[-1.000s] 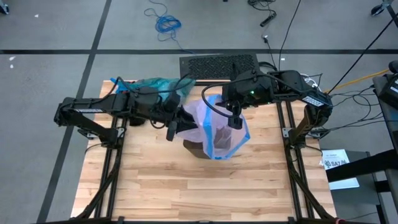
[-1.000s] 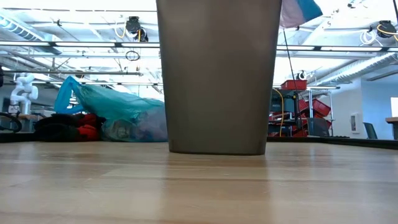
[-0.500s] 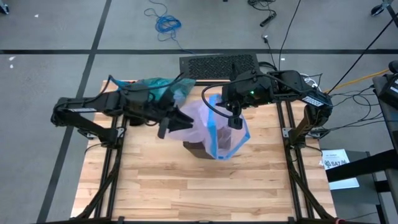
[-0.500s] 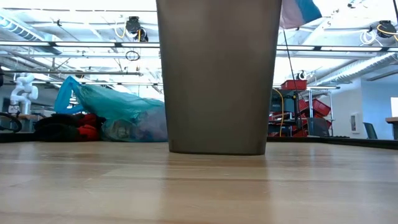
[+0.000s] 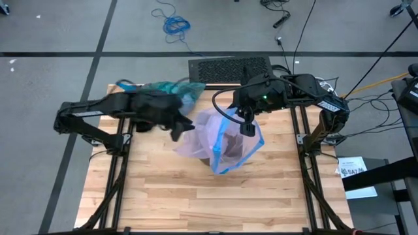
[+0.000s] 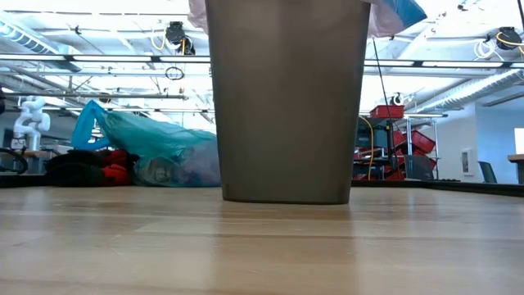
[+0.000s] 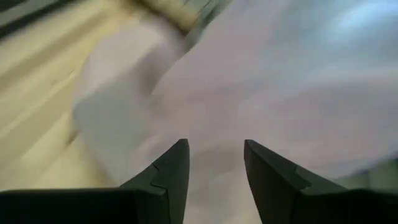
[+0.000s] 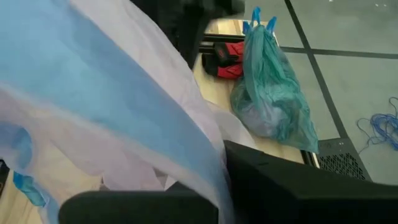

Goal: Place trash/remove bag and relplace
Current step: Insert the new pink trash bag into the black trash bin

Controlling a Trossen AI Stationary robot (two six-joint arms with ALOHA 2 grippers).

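Observation:
A pale pink translucent bag with a blue edge (image 5: 208, 136) is spread over the grey-brown bin (image 6: 286, 106) at the table's middle. Its film shows at the bin's rim (image 6: 198, 11). My right gripper (image 5: 247, 126) stands over the bag's right side, shut on its blue edge. My left gripper (image 7: 214, 163) is open at the bag's left side (image 5: 179, 129), with pink film filling the view ahead of its fingers. The teal-green bag (image 5: 166, 89) lies stuffed on its side at the far left corner, also seen in the low view (image 6: 155, 147) and the right wrist view (image 8: 272, 93). My left gripper has its fingers (image 7: 171, 177) apart against the pink bag's left side (image 7: 205, 106); whether they touch the film I cannot tell. My right gripper pinches the pink bag at its blue-edged rim (image 8: 155, 143) from above, fingers pointing down. The film drapes over the gripper and hangs slack to the bin.
A red and black thing (image 8: 227, 55) lies beside the teal-green bag at the far left. A black mat (image 5: 228, 67) lies on the floor past the far edge. The near half of the wooden table (image 5: 209, 196) is bare.
My left gripper has moved toward the table's left, then a little toward the far edge. The pink bag's left side has spread out toward the table's left and near edge, widening the bag. Pink film now shows over the bin's left rim in the low view.

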